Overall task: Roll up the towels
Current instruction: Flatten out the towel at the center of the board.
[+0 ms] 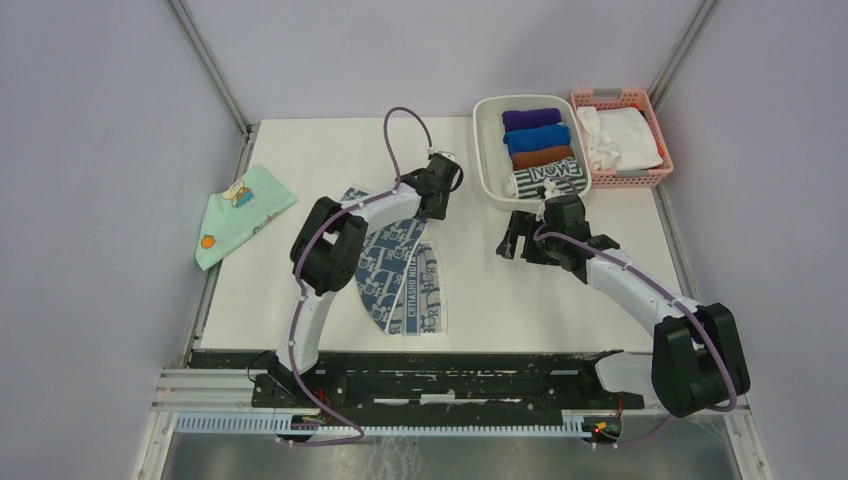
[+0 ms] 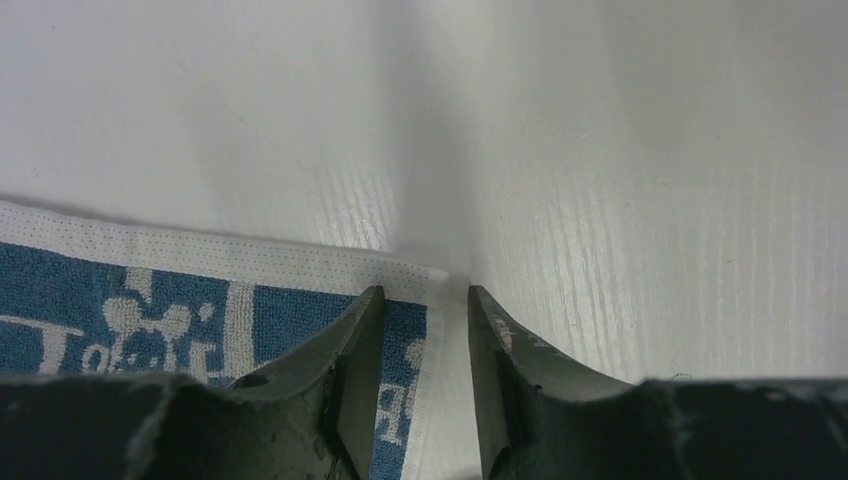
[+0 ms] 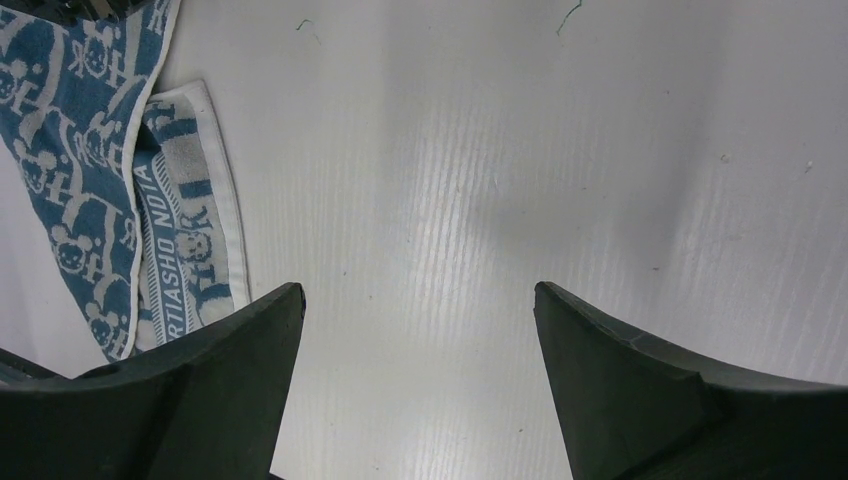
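Towels half done: striped towel [image 1: 545,180] rolled in the tray [image 1: 486,150], blue-grey towel [image 1: 400,272] flat. Left tool [image 2: 425,293] narrowly apart at its corner; right tool [image 3: 418,290] gaping, empty.

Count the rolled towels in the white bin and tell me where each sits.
4, in a row in the white bin: purple roll at the far end, then blue roll, brown roll, and striped lettered roll at the near end. Others may hide beneath.

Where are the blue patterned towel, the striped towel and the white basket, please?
blue patterned towel [image 1: 398,262]: overhead view, on its patterned middle.
striped towel [image 1: 548,177]: overhead view, on its dark lettering.
white basket [image 1: 487,150]: overhead view, on its left wall.
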{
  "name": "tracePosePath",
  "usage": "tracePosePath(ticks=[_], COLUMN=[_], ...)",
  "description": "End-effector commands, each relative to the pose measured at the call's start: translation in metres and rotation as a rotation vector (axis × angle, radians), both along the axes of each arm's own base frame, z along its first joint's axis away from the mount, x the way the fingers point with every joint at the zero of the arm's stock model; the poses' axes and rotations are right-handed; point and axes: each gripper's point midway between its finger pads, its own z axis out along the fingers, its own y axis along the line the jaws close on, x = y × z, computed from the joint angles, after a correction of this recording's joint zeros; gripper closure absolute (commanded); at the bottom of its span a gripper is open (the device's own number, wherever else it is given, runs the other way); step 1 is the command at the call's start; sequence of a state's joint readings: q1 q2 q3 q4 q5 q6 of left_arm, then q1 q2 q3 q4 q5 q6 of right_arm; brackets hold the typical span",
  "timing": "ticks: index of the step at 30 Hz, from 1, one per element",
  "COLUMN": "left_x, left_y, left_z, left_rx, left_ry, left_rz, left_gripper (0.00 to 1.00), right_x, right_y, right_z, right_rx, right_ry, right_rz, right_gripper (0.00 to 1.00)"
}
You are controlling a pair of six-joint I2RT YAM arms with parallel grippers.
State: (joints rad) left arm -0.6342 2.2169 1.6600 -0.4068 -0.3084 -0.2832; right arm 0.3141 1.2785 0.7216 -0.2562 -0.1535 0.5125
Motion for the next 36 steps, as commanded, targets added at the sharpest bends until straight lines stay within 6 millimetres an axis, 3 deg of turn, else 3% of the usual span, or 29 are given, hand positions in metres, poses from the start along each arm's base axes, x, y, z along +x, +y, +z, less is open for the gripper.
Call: tracePosePath(ticks=[1,6,10,13,18,22,25,30,32,36], left_x=[-0.007,-0.013,-0.008,-0.002,0.005,-0.001,-0.015,-0.044,-0.058,-0.077], left_y=[0.011,0.018,0.018,0.012,0.016,0.039,0.058,0.095,0.112,0.147], left_z=[-0.028,-0.037,-0.021,0.01,0.095,0.145,0.167,0.189,0.187,0.19], left_rx=[0.065,0.059,0.029,-0.034,-0.168,-0.241,-0.292,-0.361,-0.361,-0.367], left_ry=[0.066,0.107,0.084,0.036,-0.106,-0.182,-0.218,-0.274,-0.279,-0.304], left_rz=[0.006,0.026,0.032,0.019,0.03,0.076,0.109,0.175,0.205,0.274], left_gripper=[0.6,0.76,0.97,0.97,0.97,0.97,0.97,0.97,0.97,0.97], right_x=[0.01,0.008,0.007,0.005,0.0,-0.007,-0.014,-0.025,-0.032,-0.036], right_y=[0.006,0.01,0.019,0.029,0.055,0.09,0.118,0.168,0.188,0.205], right_z=[0.013,0.014,0.014,0.012,0.009,0.008,0.009,0.008,-0.001,-0.022], right_rx=[0.014,0.012,0.011,0.002,-0.021,-0.041,-0.042,-0.033,-0.015,0.001], right_ry=[-0.057,-0.065,-0.071,-0.071,-0.071,-0.074,-0.076,-0.069,-0.035,0.049], right_rz=[0.028,0.054,0.092,0.135,0.235,0.36,0.449,0.592,0.64,0.657], right_gripper=[0.08,0.1,0.1,0.11,0.14,0.2,0.26,0.35,0.39,0.45])
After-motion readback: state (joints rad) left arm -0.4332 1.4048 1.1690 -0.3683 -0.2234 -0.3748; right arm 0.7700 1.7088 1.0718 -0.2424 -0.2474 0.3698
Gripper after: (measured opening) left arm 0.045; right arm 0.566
